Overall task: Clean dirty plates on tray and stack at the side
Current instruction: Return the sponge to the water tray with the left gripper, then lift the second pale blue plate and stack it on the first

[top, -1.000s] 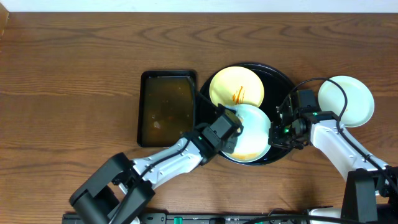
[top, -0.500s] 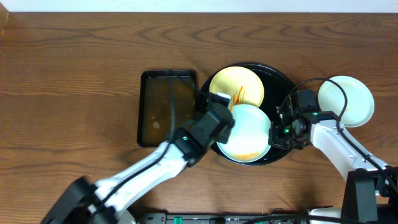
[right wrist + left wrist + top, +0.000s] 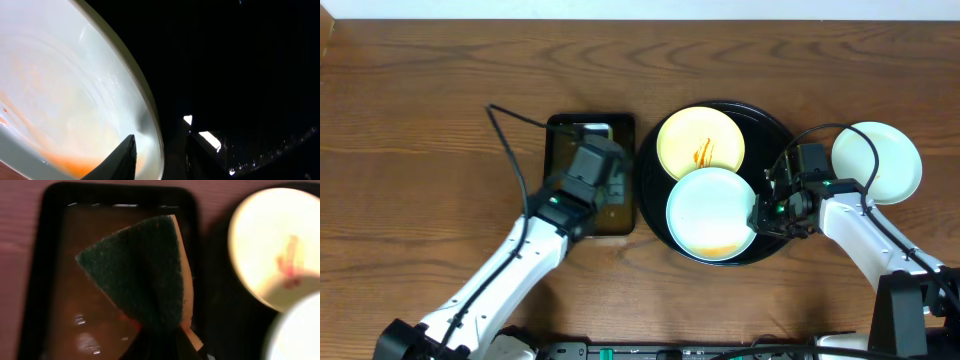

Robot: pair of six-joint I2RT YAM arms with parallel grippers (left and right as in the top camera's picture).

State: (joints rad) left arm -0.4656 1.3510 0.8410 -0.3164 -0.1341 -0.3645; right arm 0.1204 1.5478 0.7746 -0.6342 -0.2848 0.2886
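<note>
The round black tray (image 3: 772,128) holds a pale yellow plate (image 3: 701,140) with an orange streak and a mint-white plate (image 3: 710,213) with orange smears near its front edge. A second mint-white plate (image 3: 877,160) lies on the table to the tray's right. My right gripper (image 3: 760,215) is closing on the mint plate's right rim; in the right wrist view one finger lies inside the plate (image 3: 60,90) and one outside (image 3: 160,145). My left gripper (image 3: 595,172) is shut on a green and yellow sponge (image 3: 140,275) over the rectangular pan (image 3: 47,230).
The rectangular black pan (image 3: 563,150) of brownish water stands just left of the tray. The yellow plate also shows at the right of the left wrist view (image 3: 275,240). Brown wooden table lies all around.
My left arm has swung left with the sponge, off the mint plate and over the pan. The mint plate is uncovered. The right arm has not moved.
</note>
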